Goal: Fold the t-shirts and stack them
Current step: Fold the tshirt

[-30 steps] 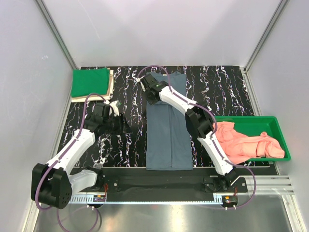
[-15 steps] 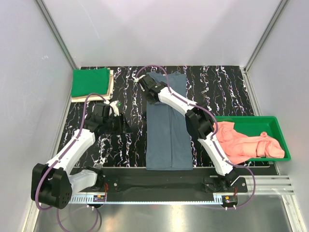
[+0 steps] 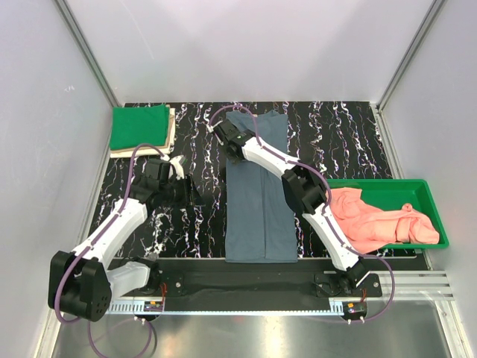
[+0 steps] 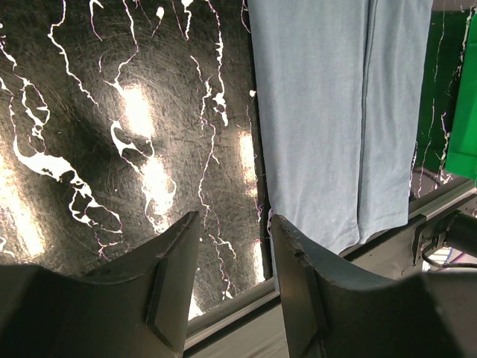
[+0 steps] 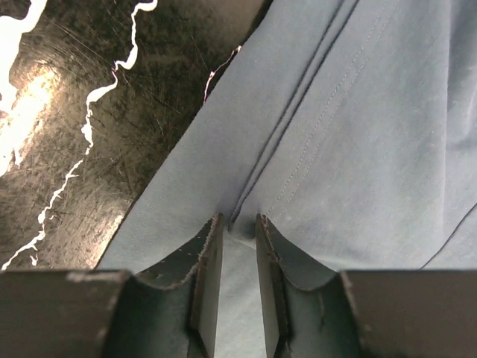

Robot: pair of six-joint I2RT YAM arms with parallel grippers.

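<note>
A blue-grey t-shirt (image 3: 259, 194), folded into a long strip, lies in the middle of the black marbled table. My right gripper (image 3: 229, 142) is on its left part, about a third of the way down from the far end. In the right wrist view the gripper (image 5: 238, 222) presses down on the shirt (image 5: 358, 134) with its jaws nearly closed on a pinched fold of the cloth. My left gripper (image 3: 188, 195) hovers open and empty over bare table, left of the shirt. In the left wrist view the gripper (image 4: 235, 220) has the shirt (image 4: 335, 112) beyond it to the right. A salmon-pink t-shirt (image 3: 373, 220) lies crumpled in the green bin (image 3: 417, 190).
A folded green t-shirt (image 3: 139, 125) sits on a beige one (image 3: 172, 128) at the far left corner. The green bin stands at the right edge and its edge shows in the left wrist view (image 4: 466, 112). White walls enclose the table.
My right gripper has shifted slightly towards the far left along the shirt's upper left edge. The left arm has not moved.
</note>
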